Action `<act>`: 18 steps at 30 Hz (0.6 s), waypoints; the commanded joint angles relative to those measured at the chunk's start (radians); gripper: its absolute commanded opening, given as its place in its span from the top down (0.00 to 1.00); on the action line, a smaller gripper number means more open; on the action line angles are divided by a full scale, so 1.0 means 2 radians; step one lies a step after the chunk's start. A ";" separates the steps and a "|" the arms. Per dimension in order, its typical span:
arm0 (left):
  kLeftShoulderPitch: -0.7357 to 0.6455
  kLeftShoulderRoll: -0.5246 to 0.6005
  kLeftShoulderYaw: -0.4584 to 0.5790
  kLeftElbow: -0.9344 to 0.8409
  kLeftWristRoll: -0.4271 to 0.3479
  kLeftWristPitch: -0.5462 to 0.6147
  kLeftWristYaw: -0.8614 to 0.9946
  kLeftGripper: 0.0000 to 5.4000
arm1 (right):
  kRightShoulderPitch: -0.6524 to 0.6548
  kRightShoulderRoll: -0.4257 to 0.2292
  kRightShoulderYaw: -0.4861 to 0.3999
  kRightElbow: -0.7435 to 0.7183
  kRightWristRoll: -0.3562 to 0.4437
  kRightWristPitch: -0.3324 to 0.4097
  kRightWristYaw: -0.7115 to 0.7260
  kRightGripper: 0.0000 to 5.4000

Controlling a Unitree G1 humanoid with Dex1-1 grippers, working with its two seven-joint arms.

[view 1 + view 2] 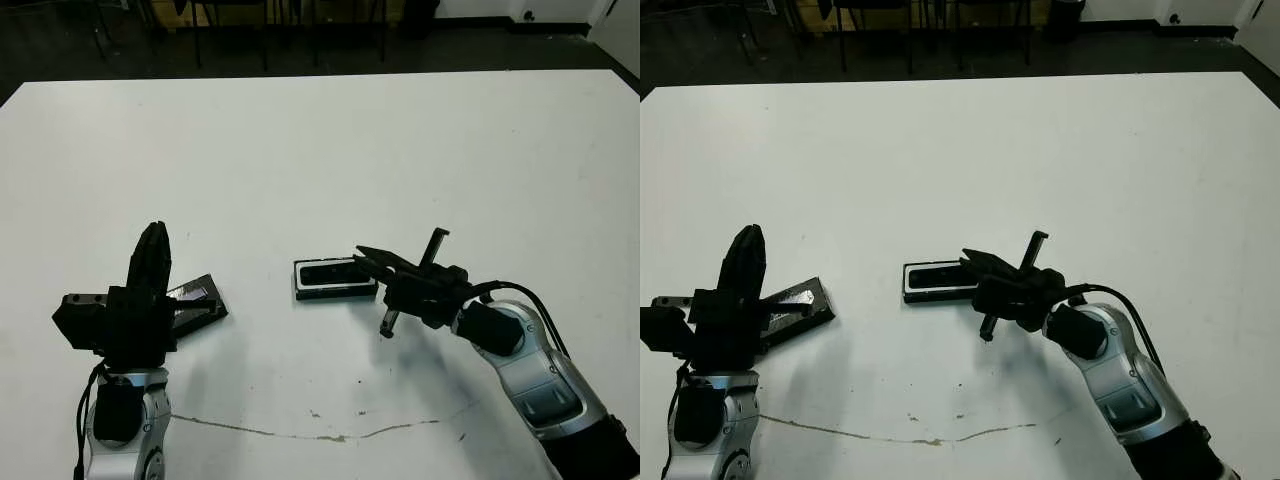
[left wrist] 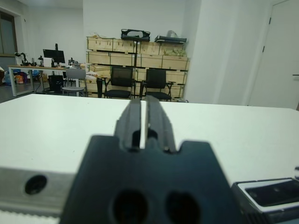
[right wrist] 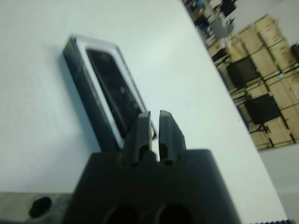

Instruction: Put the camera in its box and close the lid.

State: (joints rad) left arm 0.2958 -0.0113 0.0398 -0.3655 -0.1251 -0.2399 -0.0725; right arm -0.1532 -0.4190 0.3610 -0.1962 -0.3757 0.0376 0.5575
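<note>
Camera (image 1: 335,273) in box (image 1: 336,291), frame centre, long axis horizontal, just left of right gripper (image 1: 372,258); lid (image 1: 196,303) lower left, beside left gripper (image 1: 152,252). Wrist views: both finger pairs together, empty.

Bare table (image 1: 330,150) — beyond box (image 1: 335,279)

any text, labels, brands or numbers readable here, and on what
None can be read.
Camera in the box: dark face, no lettering shows.
Lid: a shiny strip, no legible print.
Crates behind the table: any marks are too small and blurred.
</note>
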 commanded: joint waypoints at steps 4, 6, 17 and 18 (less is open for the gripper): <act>0.010 0.002 0.002 0.005 -0.003 0.006 -0.001 1.00 | -0.009 -0.009 0.013 0.025 -0.018 0.006 0.008 1.00; 0.010 0.003 0.002 0.004 -0.002 0.007 -0.001 1.00 | -0.009 -0.011 0.015 0.024 -0.017 0.005 0.013 1.00; 0.009 0.004 0.003 0.009 0.001 -0.001 -0.002 1.00 | 0.012 0.008 -0.028 -0.002 0.036 -0.035 -0.021 1.00; 0.009 0.003 0.003 0.009 -0.001 0.001 -0.002 1.00 | 0.019 0.020 -0.041 -0.003 0.053 -0.046 -0.038 1.00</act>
State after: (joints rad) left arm 0.2950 -0.0109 0.0426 -0.3637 -0.1274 -0.2440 -0.0741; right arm -0.1432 -0.4007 0.3076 -0.2004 -0.2998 -0.0329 0.5148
